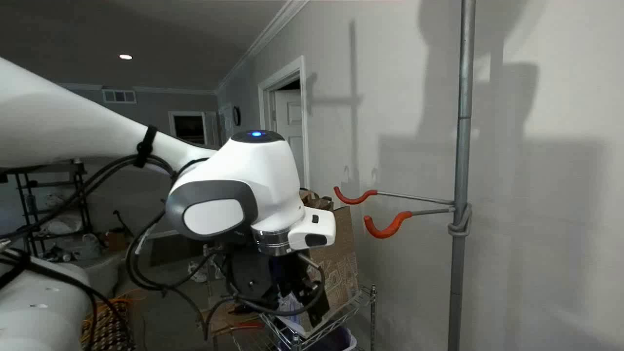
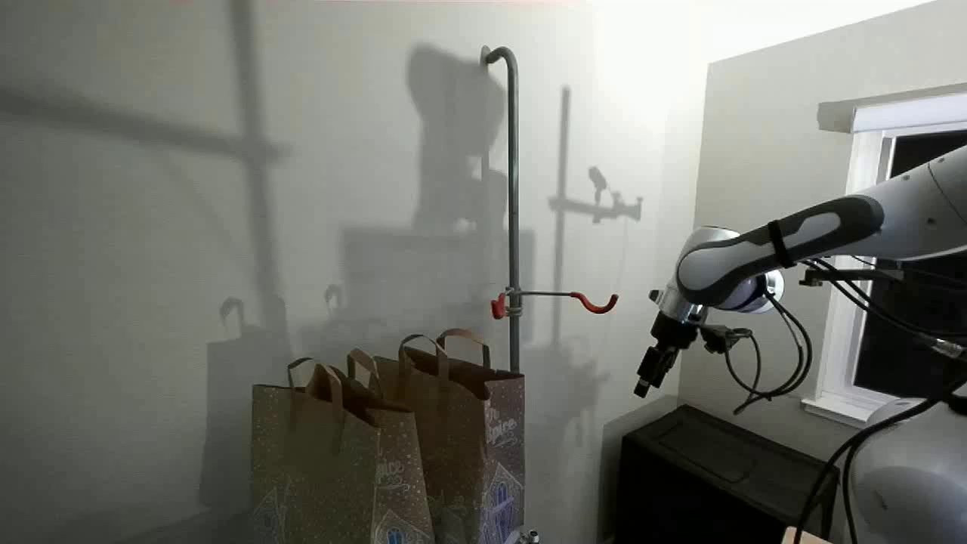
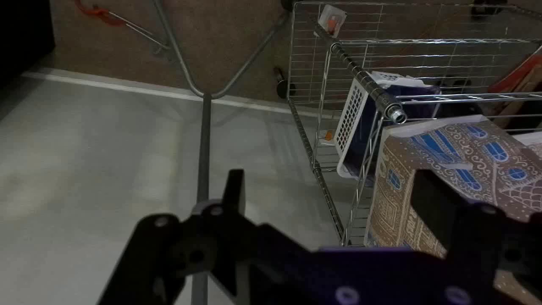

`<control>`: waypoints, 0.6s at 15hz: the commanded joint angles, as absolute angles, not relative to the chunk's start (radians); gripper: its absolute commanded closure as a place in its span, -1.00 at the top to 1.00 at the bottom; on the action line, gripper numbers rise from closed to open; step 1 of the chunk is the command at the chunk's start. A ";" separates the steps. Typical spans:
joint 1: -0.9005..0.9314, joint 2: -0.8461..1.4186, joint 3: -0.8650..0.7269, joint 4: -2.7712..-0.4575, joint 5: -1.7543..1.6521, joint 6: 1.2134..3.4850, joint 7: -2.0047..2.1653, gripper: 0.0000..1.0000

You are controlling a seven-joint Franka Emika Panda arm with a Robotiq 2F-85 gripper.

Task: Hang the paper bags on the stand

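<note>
Standing on the silver wire-rack surface (image 3: 465, 98): a tall, pale-speckled brown kraft paper bag with white-and-blue print (image 2: 325, 453), and a matching second bag (image 2: 453, 438) just beside it. Neither hangs yet; both orange-red curved hooks (image 1: 390, 229) on the tall grey metal pole stand (image 1: 463, 161) are bare.

Hazards, my reading. Upright paper handle loops (image 2: 462, 332) crowd together, so a descent slightly off line could pinch one loop only and leave the bag sagging lopsided, or take in a neighbour's loop and drag both. In the wrist view the surface's wire edge shows between the jaws and one jaw overlaps printed paper; going straight down there would likely strike metal or crumple a side. Slack black cables (image 1: 129, 261) hang by the wrist and might snag a handle or hook. Hook rods meet the pole at a grey wrapped fastening (image 1: 458, 229); a sideways tug could swivel them.

Pose: white robot arm (image 2: 823, 230) reaches in from the right in an exterior view, forearm sloping down, wrist bent, tips aimed down and leaning a little toward the stand. Well apart from both bags there. Jaws released, spread wide, nothing held.
</note>
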State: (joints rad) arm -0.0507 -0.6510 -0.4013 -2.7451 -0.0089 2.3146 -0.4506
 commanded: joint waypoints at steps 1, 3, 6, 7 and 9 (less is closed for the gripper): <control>-0.070 -0.647 -0.381 -2.744 0.009 2.311 -0.463 1.00; -0.070 -0.647 -0.381 -2.744 0.009 2.311 -0.463 1.00; -0.070 -0.647 -0.381 -2.744 0.009 2.311 -0.463 1.00; -0.057 -0.678 -0.351 -2.740 0.014 2.298 -0.446 1.00; -0.027 -0.751 -0.274 -2.750 0.025 2.282 -0.407 1.00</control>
